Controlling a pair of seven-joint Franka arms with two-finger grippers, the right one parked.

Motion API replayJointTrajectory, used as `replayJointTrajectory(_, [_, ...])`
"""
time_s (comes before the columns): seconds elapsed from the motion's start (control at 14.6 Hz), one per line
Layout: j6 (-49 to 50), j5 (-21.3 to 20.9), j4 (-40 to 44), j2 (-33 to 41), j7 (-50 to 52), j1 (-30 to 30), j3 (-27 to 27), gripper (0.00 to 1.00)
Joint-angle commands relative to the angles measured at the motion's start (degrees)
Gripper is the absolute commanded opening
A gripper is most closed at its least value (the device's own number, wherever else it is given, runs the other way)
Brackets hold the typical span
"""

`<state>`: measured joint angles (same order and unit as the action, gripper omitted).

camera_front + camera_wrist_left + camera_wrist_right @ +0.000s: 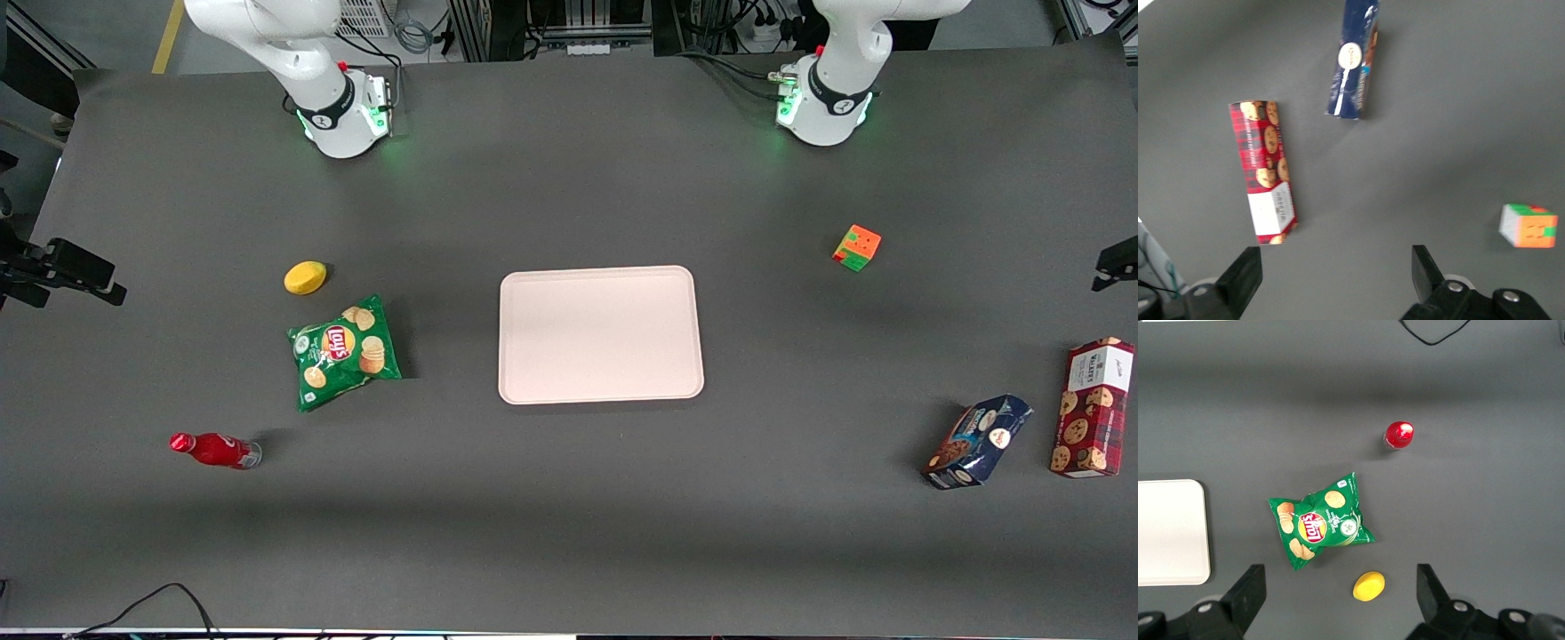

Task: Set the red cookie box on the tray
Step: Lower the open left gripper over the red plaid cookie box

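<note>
A dark grey table is seen, with cables and metal framing past its edge. One tray is set at its middle. One red cookie box is laid flat toward the working arm's end, well apart from the tray, just beside one blue cookie package. One cube, one chip bag, one lemon and one bottle are counted. The gripper is held spread open above the table near the box, grasping nothing.

two cookie packs, one tray, bottle, chips, cube, lemon.
</note>
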<state>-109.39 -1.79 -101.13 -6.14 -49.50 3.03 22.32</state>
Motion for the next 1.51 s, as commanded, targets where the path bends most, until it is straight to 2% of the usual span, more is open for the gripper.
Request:
replayJointTrajectory(0.0, [-5.0, 0.8, 1.8, -5.9, -4.6, -1.0, 1.9, 1.0])
replayJointTrajectory(0.14, [-8.5, 2.1, 1.8, -8.7, -4.5, -2.8, 2.1, 1.0])
replayJointTrajectory(0.27, [-8.9, 6.9, 1.9, -11.5, -5.1, -3.3, 3.5, 1.0])
replayJointTrajectory(0.41, [-8.9, 8.8, 4.3, -15.4, -8.7, -4.6, 4.2, 1.0])
replayJointTrajectory(0.55, [-8.6, 15.8, 7.9, -20.3, -15.2, -7.6, 4.2, 1.0])
replayJointTrajectory(0.62, [-8.9, 18.0, 9.5, -22.7, -19.8, -7.8, 4.3, 1.0])
replayJointTrajectory(0.75, [-8.1, 19.1, 14.9, -27.7, -22.0, -9.5, 4.7, 1.0])
replayJointTrajectory(0.96, [-9.9, 23.4, 17.9, -32.1, -22.0, -10.8, 4.7, 1.0])
replayJointTrajectory(1.23, [-11.4, 23.9, 18.9, -34.4, -20.2, -11.2, 4.7, 1.0])
replayJointTrajectory(1.44, [-17.1, 24.1, 18.7, -35.8, -20.4, -11.3, 4.2, 1.0])
